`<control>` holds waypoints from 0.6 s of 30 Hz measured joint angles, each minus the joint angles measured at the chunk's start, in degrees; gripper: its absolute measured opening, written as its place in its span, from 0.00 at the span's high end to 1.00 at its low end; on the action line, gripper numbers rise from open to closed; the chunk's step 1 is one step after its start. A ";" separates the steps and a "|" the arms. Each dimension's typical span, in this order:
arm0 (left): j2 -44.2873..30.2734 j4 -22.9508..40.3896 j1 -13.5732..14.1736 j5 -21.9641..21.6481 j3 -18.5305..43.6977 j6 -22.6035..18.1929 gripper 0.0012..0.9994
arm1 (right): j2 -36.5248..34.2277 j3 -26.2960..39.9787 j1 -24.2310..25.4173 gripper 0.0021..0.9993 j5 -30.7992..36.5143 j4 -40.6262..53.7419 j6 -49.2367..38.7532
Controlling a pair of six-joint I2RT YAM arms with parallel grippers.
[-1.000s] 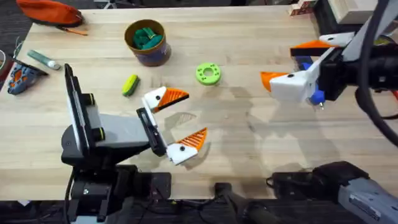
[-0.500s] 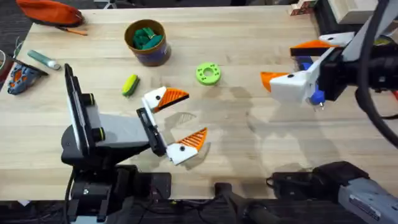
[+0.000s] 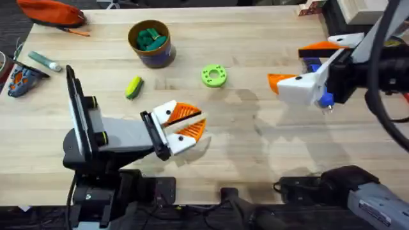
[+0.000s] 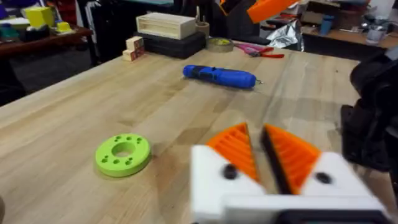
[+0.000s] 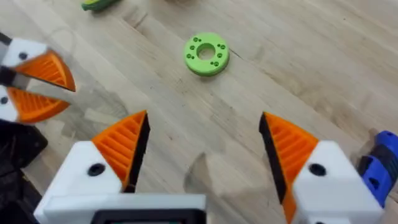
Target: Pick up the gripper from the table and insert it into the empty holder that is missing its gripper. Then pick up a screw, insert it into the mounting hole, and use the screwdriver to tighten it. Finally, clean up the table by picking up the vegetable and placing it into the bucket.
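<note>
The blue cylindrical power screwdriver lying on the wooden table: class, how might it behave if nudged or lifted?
The blue cylindrical power screwdriver lies on its side on the wooden table, so a sideways nudge would probably roll it. Its fat body looks rigid and likely heavy for its size. The smooth casing may slip in a pinch grip, and its thin metal tip would probably move with the body.

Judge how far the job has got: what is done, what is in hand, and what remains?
Done: nothing that can be seen. The vegetable lies on the table, outside the bucket. In hand: nothing. The left gripper is partly open and empty; the right gripper is open and empty, near the screwdriver, which lies on the table. Left: fitting the part, placing and tightening the screw, and the clean-up.
</note>
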State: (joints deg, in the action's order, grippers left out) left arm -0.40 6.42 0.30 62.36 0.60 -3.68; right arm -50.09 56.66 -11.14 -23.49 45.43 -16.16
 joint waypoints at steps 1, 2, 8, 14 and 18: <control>-0.01 0.01 0.00 0.02 0.00 0.03 0.76 | 0.01 0.00 0.00 0.01 0.00 0.00 -0.02; 0.00 0.02 0.00 0.03 0.00 0.00 0.88 | -0.01 0.00 0.00 0.01 0.00 0.00 -0.02; 0.00 0.02 0.00 0.01 0.00 -0.20 0.98 | 0.00 0.00 0.00 0.01 0.00 0.00 -0.17; 0.00 0.02 0.00 0.01 0.00 -0.20 0.99 | -0.01 0.00 0.00 0.01 0.00 0.00 -0.17; 0.00 0.02 0.00 0.01 0.00 -0.20 0.99 | 0.01 0.00 0.00 0.01 0.00 0.00 -0.17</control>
State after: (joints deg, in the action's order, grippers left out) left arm -0.40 6.44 0.30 62.37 0.60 -3.88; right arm -50.09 56.66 -11.14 -23.49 45.43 -16.34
